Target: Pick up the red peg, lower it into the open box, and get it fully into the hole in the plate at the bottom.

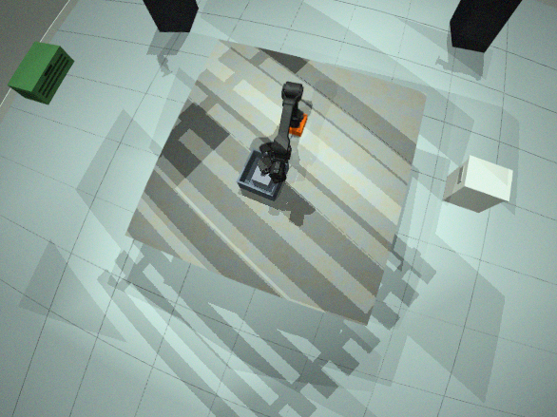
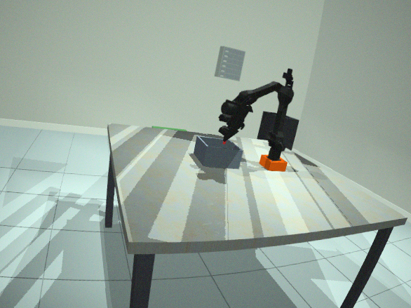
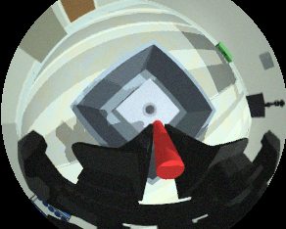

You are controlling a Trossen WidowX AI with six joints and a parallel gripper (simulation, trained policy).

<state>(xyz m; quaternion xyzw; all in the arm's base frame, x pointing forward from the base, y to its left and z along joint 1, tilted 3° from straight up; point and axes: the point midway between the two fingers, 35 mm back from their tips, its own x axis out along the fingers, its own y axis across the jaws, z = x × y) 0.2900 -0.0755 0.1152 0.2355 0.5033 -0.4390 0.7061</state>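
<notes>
A rectangular table (image 1: 333, 274) (image 2: 273, 203) with a mottled grey-beige top, thick edge and dark legs is crossed by slanting bands of shadow. Directly on it sit an open slate-blue box (image 1: 257, 193) (image 2: 218, 156) (image 3: 118, 83) and, near it and apart, an orange base block (image 1: 297, 131) (image 2: 273, 165).

Peg (image 3: 167, 154): smooth red, plastic-looking, faintly shiny at its six-o'clock end.
Box (image 2: 219, 156) (image 3: 188, 80): smooth, matt, slate-coloured.
Plate (image 3: 137, 100): pale, looked smooth and matt.
Tabletop (image 1: 333, 265) (image 2: 210, 220): mottled, stone-like, looked matt.
Pincer (image 3: 158, 127): looked dark, matt, plastic-like.
</notes>
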